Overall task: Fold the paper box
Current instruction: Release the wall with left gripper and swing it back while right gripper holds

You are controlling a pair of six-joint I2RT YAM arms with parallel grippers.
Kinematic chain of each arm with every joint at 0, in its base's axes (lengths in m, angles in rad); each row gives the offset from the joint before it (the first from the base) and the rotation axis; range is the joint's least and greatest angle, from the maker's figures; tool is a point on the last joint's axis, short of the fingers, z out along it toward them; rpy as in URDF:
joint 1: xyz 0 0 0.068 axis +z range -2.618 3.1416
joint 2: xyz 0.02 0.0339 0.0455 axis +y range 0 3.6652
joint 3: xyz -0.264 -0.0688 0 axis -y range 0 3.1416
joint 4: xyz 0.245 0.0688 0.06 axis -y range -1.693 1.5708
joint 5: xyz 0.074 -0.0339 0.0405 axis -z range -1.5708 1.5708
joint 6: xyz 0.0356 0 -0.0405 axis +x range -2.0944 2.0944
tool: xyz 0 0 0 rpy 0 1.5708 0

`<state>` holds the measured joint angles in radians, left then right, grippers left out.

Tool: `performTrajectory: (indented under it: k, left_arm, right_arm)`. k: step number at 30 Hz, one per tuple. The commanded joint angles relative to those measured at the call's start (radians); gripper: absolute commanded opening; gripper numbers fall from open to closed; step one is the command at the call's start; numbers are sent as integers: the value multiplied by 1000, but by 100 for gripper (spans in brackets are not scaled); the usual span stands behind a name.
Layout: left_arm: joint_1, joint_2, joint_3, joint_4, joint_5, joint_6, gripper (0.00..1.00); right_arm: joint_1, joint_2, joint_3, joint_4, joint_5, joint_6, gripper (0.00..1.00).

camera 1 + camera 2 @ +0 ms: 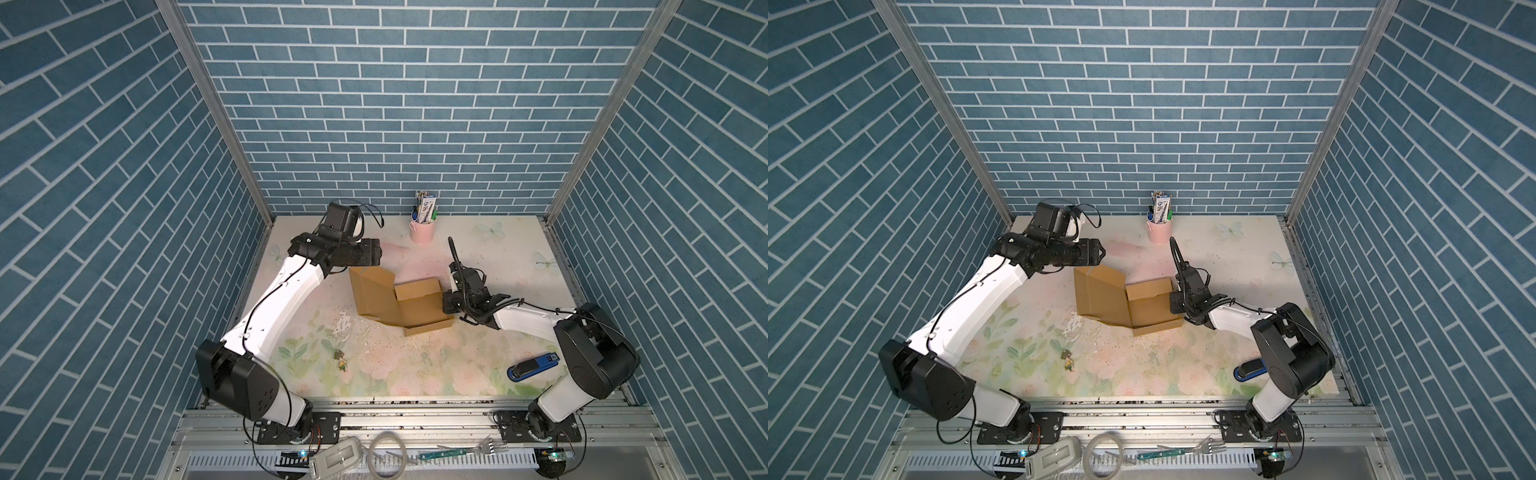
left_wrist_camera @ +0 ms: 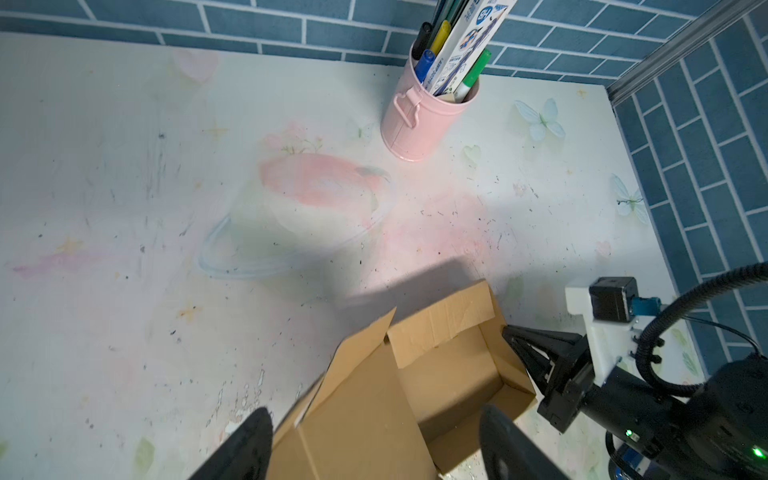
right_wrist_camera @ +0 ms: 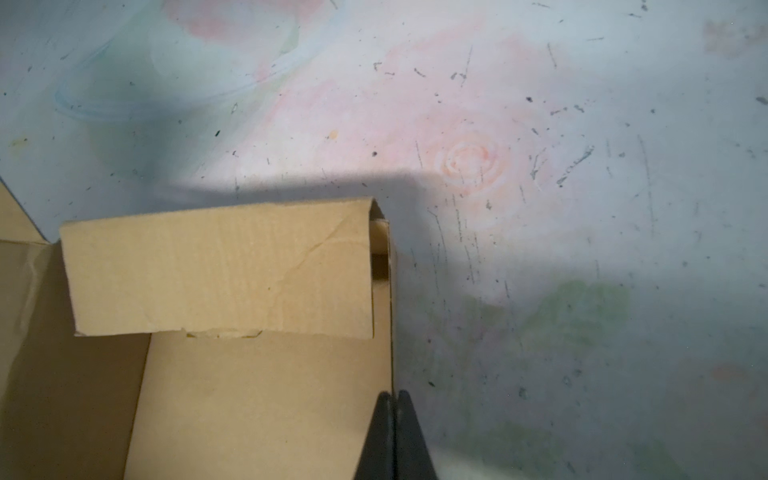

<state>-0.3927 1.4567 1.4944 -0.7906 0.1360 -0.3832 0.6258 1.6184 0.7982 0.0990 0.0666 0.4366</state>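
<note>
STEP: closing the lid of the paper box [image 1: 415, 311], centre of both top views, walls up, lid raised | LEFT: left gripper [image 1: 1100, 252] jaws wide, empty, upper left of box | RIGHT: right gripper [image 3: 392, 403] pinched shut at right wall | NEXT: probably push lid over, wall braced

The paper box [image 1: 399, 305] (plain brown cardboard) sits half-folded, open-topped, its wide flap raised.
</note>
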Motion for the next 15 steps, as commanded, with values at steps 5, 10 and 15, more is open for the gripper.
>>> performTrajectory:
  k: [5,10,15]
  left_arm:
    - [24,-77,-81,-40,-12,-87,85]
    - [24,-102,-134,-41,-4,-90,83]
    - [24,-86,-180,2,15,-70,73]
  right_arm:
    - [9,4,-28,-59,123,168,0]
    - [12,-9,-39,-64,147,201,0]
    - [15,-20,-43,-61,147,211,0]
